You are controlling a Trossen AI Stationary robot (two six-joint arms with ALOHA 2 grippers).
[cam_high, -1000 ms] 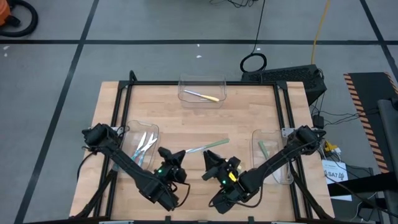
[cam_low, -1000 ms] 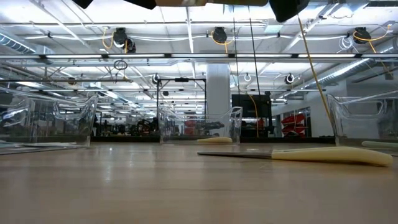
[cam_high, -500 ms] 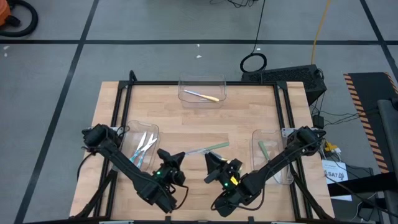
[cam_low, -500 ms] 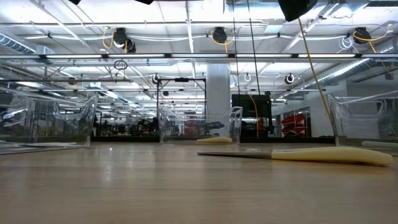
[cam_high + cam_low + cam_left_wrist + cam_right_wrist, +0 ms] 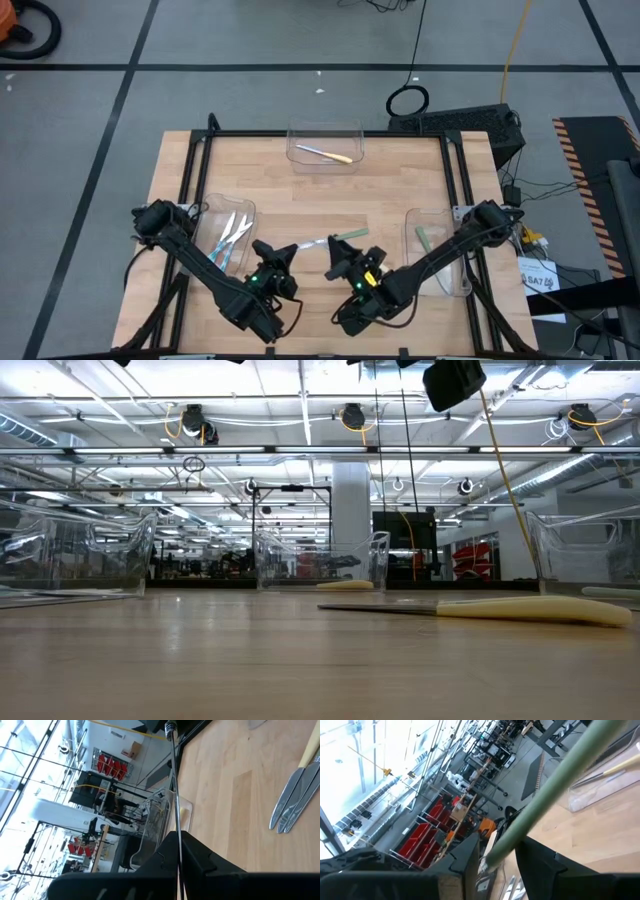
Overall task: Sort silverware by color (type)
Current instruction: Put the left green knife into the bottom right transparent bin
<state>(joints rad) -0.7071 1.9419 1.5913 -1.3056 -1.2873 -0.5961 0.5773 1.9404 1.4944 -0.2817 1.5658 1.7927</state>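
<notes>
A green-handled utensil (image 5: 352,236) hangs level above the table's middle, its silver head toward the left. My left gripper (image 5: 290,247) is shut on that silver end (image 5: 173,780). My right gripper (image 5: 337,252) comes from the near side. It is open, with one finger on either side of the green handle (image 5: 545,790), near where handle meets head; whether they touch it I cannot tell. The far bin (image 5: 325,132) holds a yellow-handled utensil (image 5: 330,154). The left bin (image 5: 210,215) holds pale blue ones (image 5: 232,235). The right bin (image 5: 455,250) holds a green one (image 5: 425,240). My left gripper pinches the utensil's silver head end (image 5: 178,862) between its two shut fingers, and the thin metal shows edge-on between them. The fingers come from the table's near left, almost level. The utensil is lifted clear of the table and reaches toward the right.
In the low view a pale-handled utensil (image 5: 530,609) lies flat on the wood toward the near right. A black frame (image 5: 455,170) borders the tabletop. Bare wood (image 5: 320,200) lies between the three bins.
My right gripper has edged toward the table's far side, closer around the green handle, with a slight turn of the wrist. The utensil has stayed lifted in my left gripper, nearly where it was.
</notes>
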